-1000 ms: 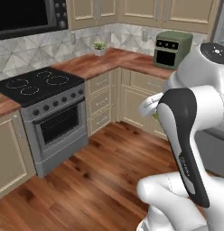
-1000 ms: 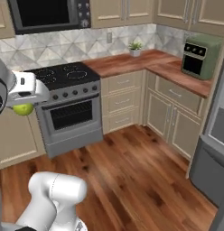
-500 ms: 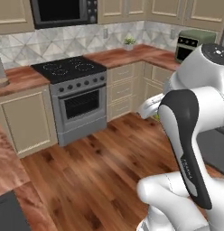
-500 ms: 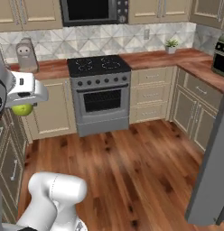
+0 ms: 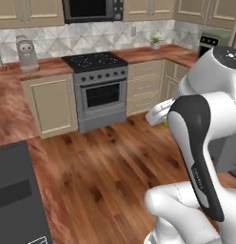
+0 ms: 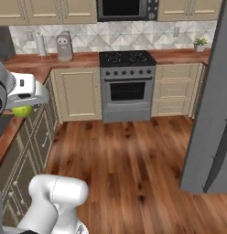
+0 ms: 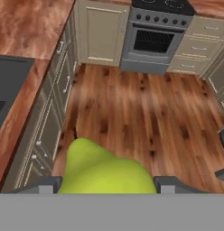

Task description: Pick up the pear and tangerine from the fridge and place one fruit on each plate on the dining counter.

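One pear (image 7: 102,168), smooth, glossy and yellow-green, sits clamped between the two small dark fingertips of the end effector (image 7: 105,182), its rounded body bulging up from the bottom of the hand view. In the right base view the same fruit (image 6: 22,110) hangs under the white blocky hand (image 6: 24,93), above the edge of the reddish-brown wooden worktop (image 6: 14,123) at the left. Beneath it in the hand view runs a plank floor (image 7: 141,113) of warm, streaked brown wood. Beige panelled cupboards (image 7: 50,113) with small metal handles line the left side, topped by mottled red-brown wood holding a dark rectangular recess (image 7: 7,85). Farther off stands a grey steel oven (image 6: 127,87) with a black glass door and a dark hob, a black microwave (image 6: 127,9) above it. Pale tiles in a diamond pattern back the worktop, where a small grey rounded appliance (image 6: 65,45) and a potted plant (image 6: 199,43) stand. Flat plain grey, the fridge (image 6: 211,123) rises at the right.
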Controlling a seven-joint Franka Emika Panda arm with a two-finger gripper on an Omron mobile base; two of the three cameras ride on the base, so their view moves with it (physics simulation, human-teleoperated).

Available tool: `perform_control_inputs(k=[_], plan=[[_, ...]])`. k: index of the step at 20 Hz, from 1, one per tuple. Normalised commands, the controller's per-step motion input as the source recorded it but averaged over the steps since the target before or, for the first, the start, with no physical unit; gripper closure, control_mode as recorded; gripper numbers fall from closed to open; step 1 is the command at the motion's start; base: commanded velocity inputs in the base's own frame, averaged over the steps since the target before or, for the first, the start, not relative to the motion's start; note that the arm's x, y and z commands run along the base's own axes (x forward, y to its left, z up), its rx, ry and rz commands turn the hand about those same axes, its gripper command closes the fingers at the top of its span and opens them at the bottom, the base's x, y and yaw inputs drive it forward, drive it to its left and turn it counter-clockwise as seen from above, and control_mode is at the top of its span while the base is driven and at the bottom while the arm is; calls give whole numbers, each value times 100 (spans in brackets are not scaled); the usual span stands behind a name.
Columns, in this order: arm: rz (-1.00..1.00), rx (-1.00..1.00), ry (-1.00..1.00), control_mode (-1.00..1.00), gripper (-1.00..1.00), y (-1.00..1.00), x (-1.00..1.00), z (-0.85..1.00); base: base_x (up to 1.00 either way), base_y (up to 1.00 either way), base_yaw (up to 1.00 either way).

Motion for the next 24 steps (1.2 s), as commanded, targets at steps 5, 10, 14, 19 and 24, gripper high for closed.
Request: perform_control_inputs(k=[5, 10, 14, 19, 24], plan=[[0, 0, 0, 100, 100, 0, 0, 0, -100, -13, 31], [0, 0, 0, 100, 100, 0, 0, 0, -100, -9, 30], [0, 0, 0, 100, 100, 0, 0, 0, -100, 0, 29], [0, 0, 0, 100, 100, 0, 0, 0, -100, 0, 24], [0, 0, 0, 100, 100, 0, 0, 0, -100, 0, 22]])
